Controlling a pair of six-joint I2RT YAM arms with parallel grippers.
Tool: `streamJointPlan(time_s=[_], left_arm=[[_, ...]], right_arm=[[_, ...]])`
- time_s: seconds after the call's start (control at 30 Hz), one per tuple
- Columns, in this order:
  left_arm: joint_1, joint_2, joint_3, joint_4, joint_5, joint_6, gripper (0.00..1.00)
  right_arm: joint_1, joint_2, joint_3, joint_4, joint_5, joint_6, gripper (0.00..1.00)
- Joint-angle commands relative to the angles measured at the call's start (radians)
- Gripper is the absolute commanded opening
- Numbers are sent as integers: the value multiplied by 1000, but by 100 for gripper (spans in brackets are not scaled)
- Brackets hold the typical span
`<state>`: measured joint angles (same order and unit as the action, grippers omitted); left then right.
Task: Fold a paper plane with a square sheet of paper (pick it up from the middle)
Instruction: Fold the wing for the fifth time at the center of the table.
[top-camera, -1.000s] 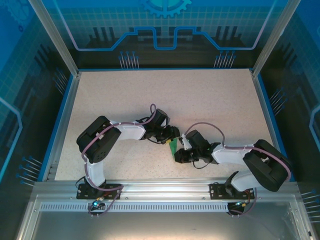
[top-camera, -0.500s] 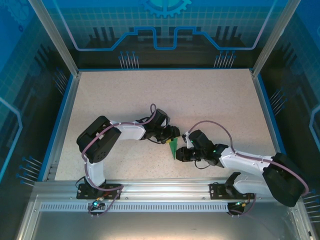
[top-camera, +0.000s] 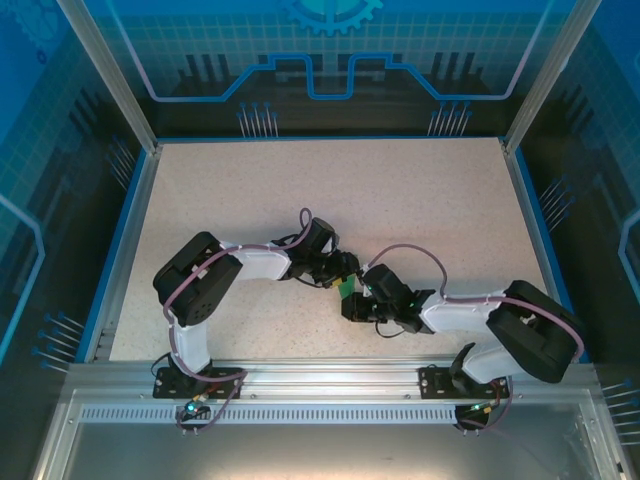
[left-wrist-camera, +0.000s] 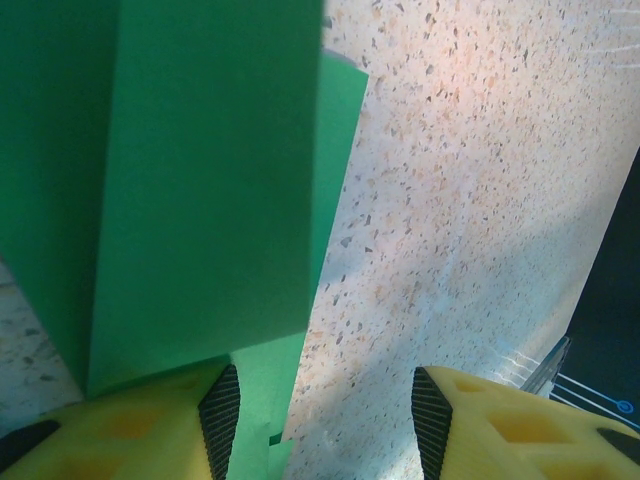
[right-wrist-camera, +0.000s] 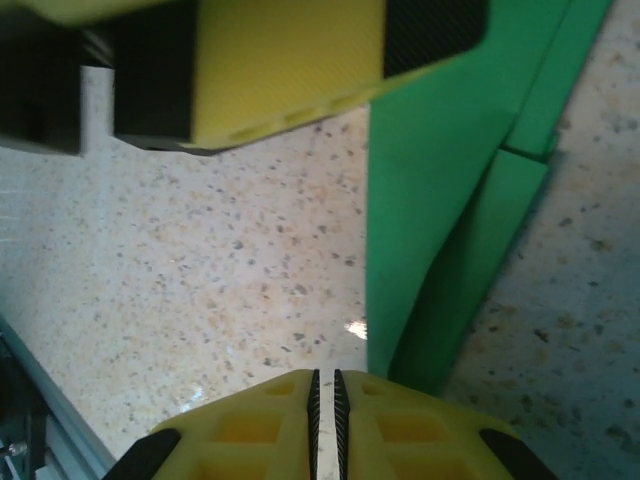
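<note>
Looking from above, you get just a sliver of green paper (top-camera: 345, 291) between the two wrists, near the front of the table (top-camera: 300, 190). Your left gripper (left-wrist-camera: 325, 400) gapes, paper overlapping one finger; your right gripper (right-wrist-camera: 325, 385) is nearly closed, and any pinch on the paper is unclear

Green paper (top-camera: 346, 290) is folded into a narrow strip, plain and matte, with long lengthwise creases and stepped, overlapping layers. It narrows toward one end and lies on the speckled counter (top-camera: 400, 190), near the front, about mid-width.
</note>
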<state>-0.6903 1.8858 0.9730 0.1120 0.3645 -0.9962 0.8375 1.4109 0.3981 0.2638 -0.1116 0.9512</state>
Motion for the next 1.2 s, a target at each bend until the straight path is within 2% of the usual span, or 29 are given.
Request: streamJointPlan(time_s=[0.0,0.1,0.33,0.47,0.63,0.87,1.0,1.17], left_arm=[[-4,-24,-13,-8,-10,-18,53],[-4,-25,-10,-13,-12,-16,53],[-3,-24,-9,-15,-16,-16,53],[-3,-22,-8,-13,-16,-21,53],[-3,-30,-16,-15,-22,-28,54],[-10,-60,-36,2,-27,-50,54],[-21,-71,-33,4,-36,-59,54],[-27,-67,-34,12,-46,-76,54]], right_arm=[[5,60,-42,60,-67,13,15],[15,69,-53,-17,-84,18,14],[32,-21,-71,-145,-124,-41,14],[35,-24,-81,-159,-165,-56,14],[30,-42,-99,-164,-157,-42,13],[-70,-265,-89,-194,-122,-42,16],[-121,-378,-71,-253,-83,-58,22],[-112,-350,-54,-158,-109,-44,24]])
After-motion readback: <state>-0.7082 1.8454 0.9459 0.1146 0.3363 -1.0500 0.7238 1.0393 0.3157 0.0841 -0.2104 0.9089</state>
